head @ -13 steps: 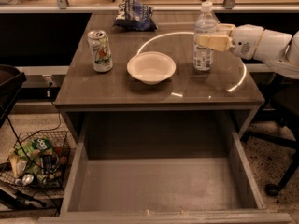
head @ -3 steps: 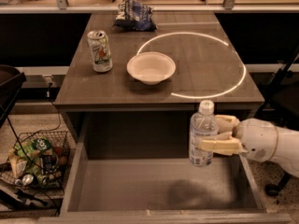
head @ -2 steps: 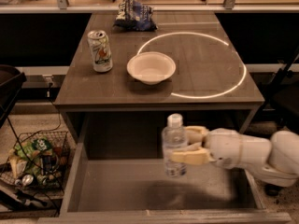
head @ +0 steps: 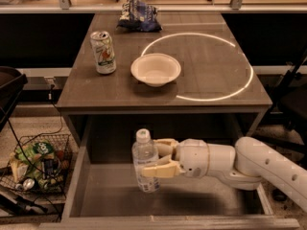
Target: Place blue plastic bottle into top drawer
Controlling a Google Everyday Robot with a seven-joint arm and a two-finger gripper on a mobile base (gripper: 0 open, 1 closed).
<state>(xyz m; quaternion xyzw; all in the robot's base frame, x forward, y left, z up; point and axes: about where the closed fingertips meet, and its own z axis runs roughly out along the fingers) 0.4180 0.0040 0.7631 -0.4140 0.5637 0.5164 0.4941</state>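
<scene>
Blue plastic bottle (head: 146,163) is upright within the top drawer (head: 206,201), at 6 o'clock from the bowl (head: 156,70) on the worktop (head: 211,87); my pincer (head: 154,158), reaching in from 3 o'clock, grips its middle.

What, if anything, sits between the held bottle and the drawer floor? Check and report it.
Nothing visible does. The end effector holds the blue plastic bottle upright inside the open top drawer, whose floor beneath it shows bare. The can and bowl sit on the table above.
</scene>
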